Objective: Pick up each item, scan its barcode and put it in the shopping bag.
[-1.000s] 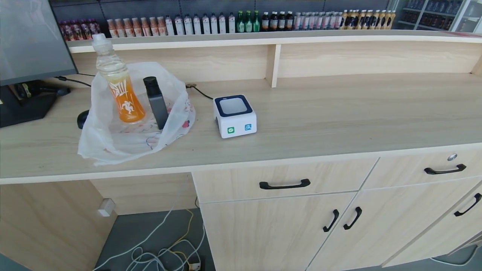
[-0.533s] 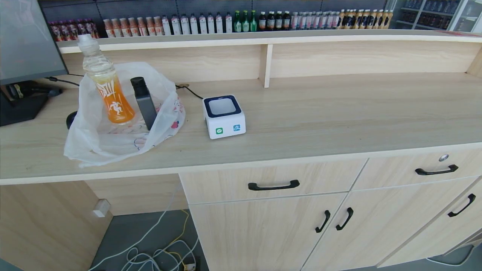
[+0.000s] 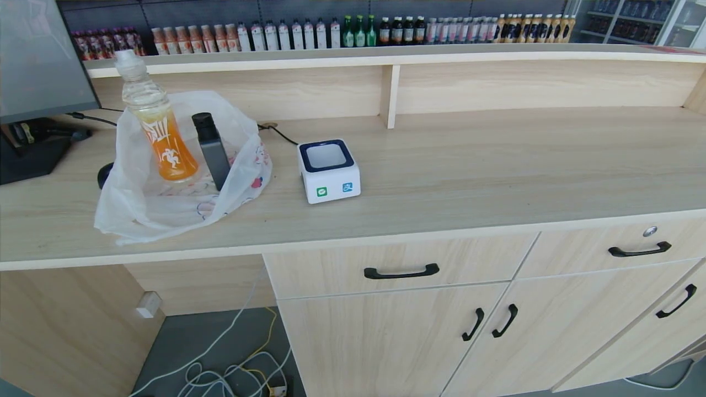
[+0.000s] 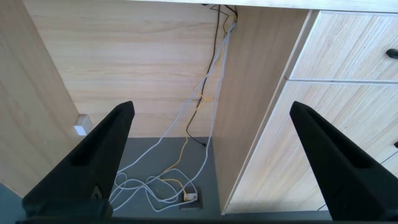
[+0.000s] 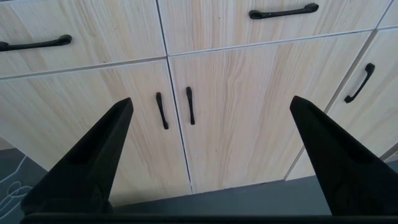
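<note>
Orange drink bottle [image 3: 165, 151], dark grey bottle [image 3: 213, 157], white bag [image 3: 128, 212] (red flower print), navy-rimmed scanner [image 3: 330, 179].

A shop, at its checkout. Behind the wooden surface [image 3: 496, 165] runs a long display row of bottled drinks [image 3: 353, 30]; on it stand a white barcode scanner [image 3: 329, 170], a monitor [image 3: 44, 55] at the far left corner and a plastic shopping bag [image 3: 127, 209].

Shopping bag [image 3: 165, 204] on counter [image 3: 469, 171], two bottles [image 3: 157, 127] upright inside, scanner [image 3: 329, 171] just right of it
</note>
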Controlling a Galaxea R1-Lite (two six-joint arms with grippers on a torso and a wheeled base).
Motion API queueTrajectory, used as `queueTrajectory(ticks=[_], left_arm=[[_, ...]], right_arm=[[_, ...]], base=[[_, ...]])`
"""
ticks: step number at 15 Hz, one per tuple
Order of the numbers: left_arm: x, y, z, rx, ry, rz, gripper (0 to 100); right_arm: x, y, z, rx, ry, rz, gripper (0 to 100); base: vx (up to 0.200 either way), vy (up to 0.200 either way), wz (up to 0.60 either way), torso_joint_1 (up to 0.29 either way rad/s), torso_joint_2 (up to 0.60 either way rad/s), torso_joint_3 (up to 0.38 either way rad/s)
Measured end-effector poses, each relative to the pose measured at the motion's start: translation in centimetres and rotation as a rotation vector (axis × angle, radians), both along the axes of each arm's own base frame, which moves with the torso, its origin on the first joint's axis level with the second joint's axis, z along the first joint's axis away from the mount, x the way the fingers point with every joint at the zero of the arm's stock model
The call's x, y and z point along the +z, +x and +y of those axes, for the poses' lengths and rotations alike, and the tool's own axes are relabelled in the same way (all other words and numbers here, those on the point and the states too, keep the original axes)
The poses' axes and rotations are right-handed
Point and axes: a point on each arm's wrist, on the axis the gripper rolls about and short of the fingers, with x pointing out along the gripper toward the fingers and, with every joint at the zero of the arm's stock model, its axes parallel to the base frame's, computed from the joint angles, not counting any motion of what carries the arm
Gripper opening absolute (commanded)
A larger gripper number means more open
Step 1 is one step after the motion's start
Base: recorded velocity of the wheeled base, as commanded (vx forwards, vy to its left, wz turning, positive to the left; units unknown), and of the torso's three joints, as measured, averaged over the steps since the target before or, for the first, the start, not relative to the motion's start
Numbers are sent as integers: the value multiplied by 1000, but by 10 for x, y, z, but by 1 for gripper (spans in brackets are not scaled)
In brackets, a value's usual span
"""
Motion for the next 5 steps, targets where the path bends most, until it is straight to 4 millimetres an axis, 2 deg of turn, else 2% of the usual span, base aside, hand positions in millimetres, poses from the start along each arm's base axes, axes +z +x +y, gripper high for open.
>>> queueTrajectory(ticks=[5], left_arm=[[0, 0, 0, -1, -1, 0, 100]], right_arm=[[0, 0, 0, 1, 0, 0, 100]], base=[[0, 0, 0, 0, 0, 0]])
